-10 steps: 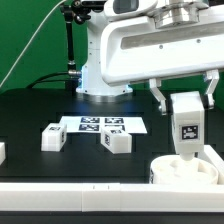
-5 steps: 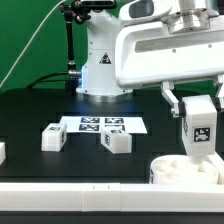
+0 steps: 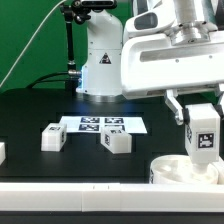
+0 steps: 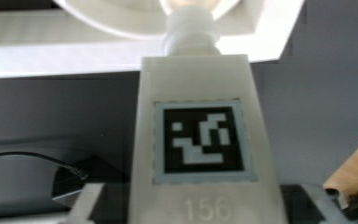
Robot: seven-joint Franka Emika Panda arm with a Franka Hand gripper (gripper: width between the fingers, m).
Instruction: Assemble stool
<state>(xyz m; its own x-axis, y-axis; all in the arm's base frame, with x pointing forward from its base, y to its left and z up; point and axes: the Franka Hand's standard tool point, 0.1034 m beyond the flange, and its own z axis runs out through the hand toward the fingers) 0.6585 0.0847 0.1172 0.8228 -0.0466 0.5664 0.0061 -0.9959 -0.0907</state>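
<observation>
My gripper [image 3: 199, 103] is shut on a white stool leg [image 3: 203, 130] with a square tag and holds it upright above the round white seat [image 3: 176, 170] at the exterior view's lower right. In the wrist view the leg [image 4: 202, 130] fills the middle, its tag facing the camera, its far end pointing at the seat [image 4: 114, 18]. My gripper [image 4: 202, 205] grips it at the near end. Two more white legs lie on the black table: one [image 3: 53, 136] toward the exterior view's left, one [image 3: 117, 142] near the middle.
The marker board [image 3: 103, 125] lies flat on the table behind the two loose legs. A white ledge [image 3: 70, 190] runs along the front edge. The robot's base [image 3: 100, 60] stands at the back. A white block [image 3: 2, 152] sits at the far left edge.
My gripper with the leg has moved toward the exterior view's right, ending over the right part of the seat. The loose legs have not moved.
</observation>
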